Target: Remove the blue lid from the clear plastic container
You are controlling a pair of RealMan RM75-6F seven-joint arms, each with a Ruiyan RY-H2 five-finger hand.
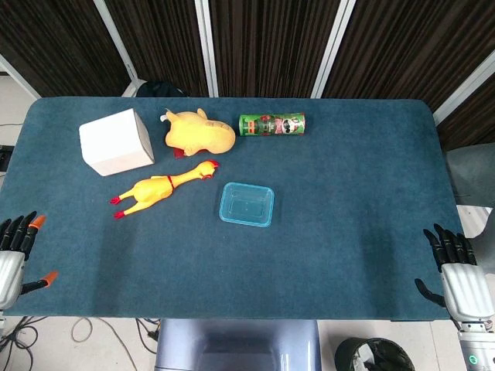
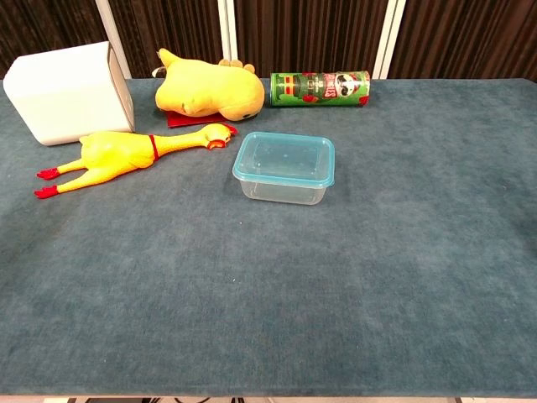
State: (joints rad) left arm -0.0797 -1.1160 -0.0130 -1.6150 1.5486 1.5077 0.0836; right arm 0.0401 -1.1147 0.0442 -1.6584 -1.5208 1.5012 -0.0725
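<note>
Nothing done: blue lid (image 2: pixel 284 157) sits on the clear plastic container (image 2: pixel 283 190), well ahead of both hands; left hand (image 1: pixel 15 259) and right hand (image 1: pixel 458 270) empty, fingers spread.

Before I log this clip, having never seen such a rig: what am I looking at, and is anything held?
A two-armed robot with humanlike hands sits at a blue table. One picture looks down from its head, the other out from its chest. The left hand and right hand hover open at the near corners, holding nothing. On the table: a clear container with its blue lid still on, a rubber chicken, a yellow plush toy, a white box and a green chip can lying on its side.
</note>
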